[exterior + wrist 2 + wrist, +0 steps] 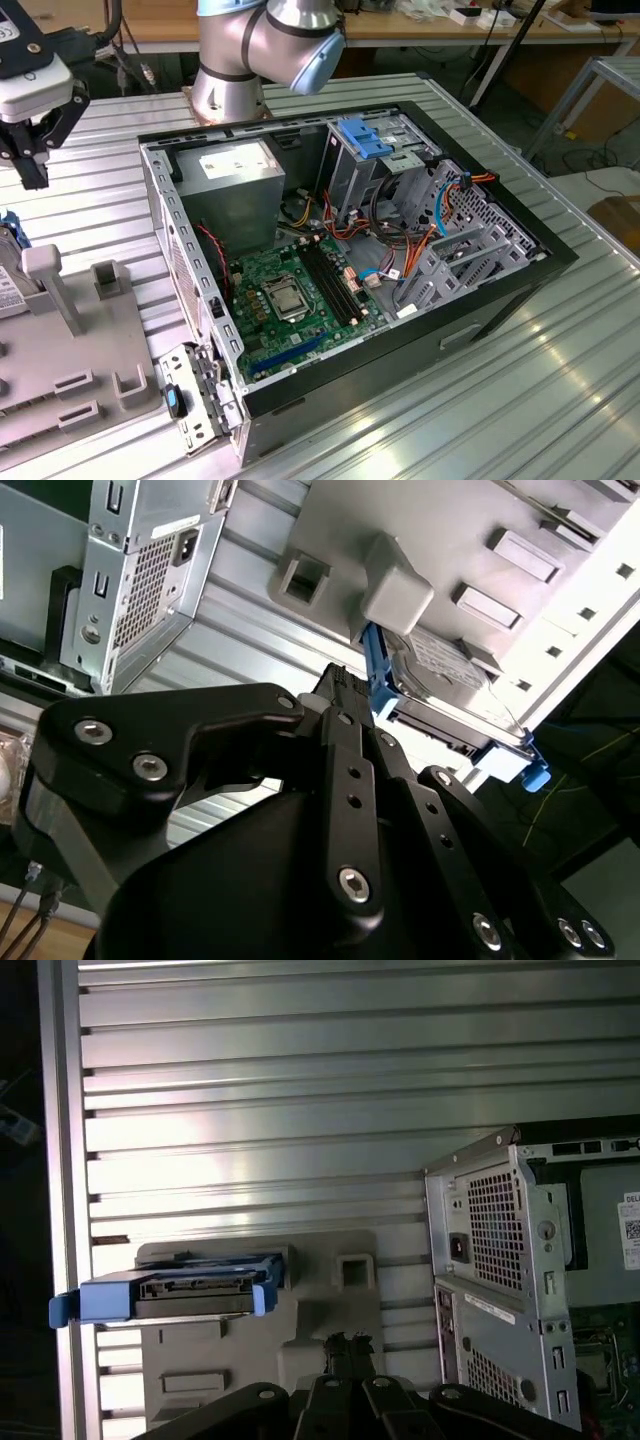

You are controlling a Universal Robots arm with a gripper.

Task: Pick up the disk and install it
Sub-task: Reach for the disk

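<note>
The disk (168,1296) stands on its short end in a slot of a grey plastic holder (320,1305), blue rails at its sides and its silvery labelled side (440,665) visible in the second wrist view. The holder lies on the ribbed metal table (520,400), beside the open computer case (560,258). The gripper (349,1342) hangs above the holder, apart from the disk, its black fingers pressed together and holding nothing.

"DELL" can be made out on the power supply; white labels are seen on the power supply (235,172) and the disk (438,662), their other lettering illegible
</note>
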